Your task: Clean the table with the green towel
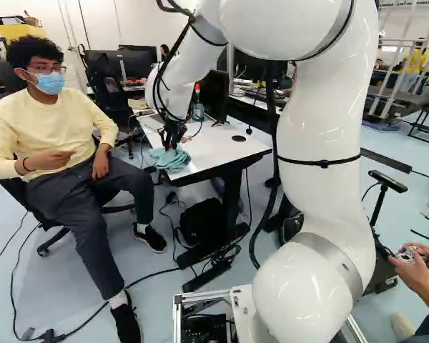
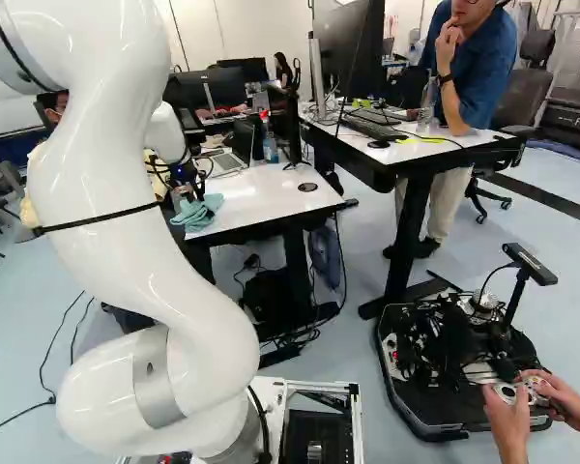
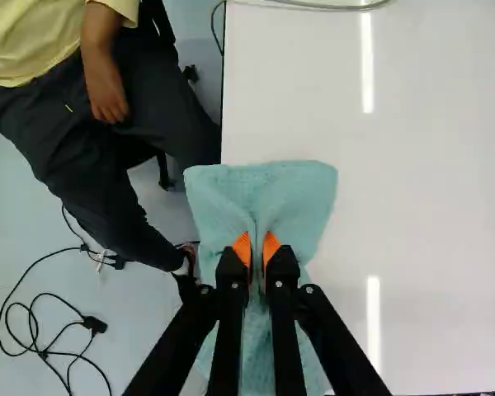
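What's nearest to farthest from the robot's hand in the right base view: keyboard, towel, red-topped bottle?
1. Towel: pinched in the hand.
2. Red-topped bottle: farther back on the same table.
3. Keyboard: off to the right, on another desk.

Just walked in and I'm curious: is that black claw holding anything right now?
The black, orange-padded gripper is closed, pinching a fold of the blue-green cloth towel between its two fingers.
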You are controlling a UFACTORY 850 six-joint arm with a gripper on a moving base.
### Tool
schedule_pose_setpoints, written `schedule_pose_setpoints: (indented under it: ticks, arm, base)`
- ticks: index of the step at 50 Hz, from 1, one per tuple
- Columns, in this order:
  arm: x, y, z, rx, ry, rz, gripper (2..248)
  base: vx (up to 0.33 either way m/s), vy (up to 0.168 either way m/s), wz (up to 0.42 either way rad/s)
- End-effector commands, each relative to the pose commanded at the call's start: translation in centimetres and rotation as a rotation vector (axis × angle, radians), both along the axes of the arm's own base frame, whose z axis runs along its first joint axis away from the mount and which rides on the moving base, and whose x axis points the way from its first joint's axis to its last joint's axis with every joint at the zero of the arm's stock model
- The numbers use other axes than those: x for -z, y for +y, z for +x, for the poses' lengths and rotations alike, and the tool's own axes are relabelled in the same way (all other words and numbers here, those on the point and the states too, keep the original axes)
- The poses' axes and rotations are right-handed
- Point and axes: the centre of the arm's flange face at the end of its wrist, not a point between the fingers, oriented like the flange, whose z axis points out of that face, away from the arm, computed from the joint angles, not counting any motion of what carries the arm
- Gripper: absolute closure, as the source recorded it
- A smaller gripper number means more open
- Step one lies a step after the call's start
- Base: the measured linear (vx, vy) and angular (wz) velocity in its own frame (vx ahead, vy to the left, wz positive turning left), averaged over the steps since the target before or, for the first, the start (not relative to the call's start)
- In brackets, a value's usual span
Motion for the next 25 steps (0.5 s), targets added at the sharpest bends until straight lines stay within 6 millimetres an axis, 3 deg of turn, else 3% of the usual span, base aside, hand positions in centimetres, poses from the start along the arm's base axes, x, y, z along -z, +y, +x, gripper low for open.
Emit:
schedule_pose_setpoints:
  ticks: [25]
  arm:
    - [0.08,-0.06,-0.16,-0.001,0.020,-0.008,211]
  base:
    - [0.000,0.000,0.000]
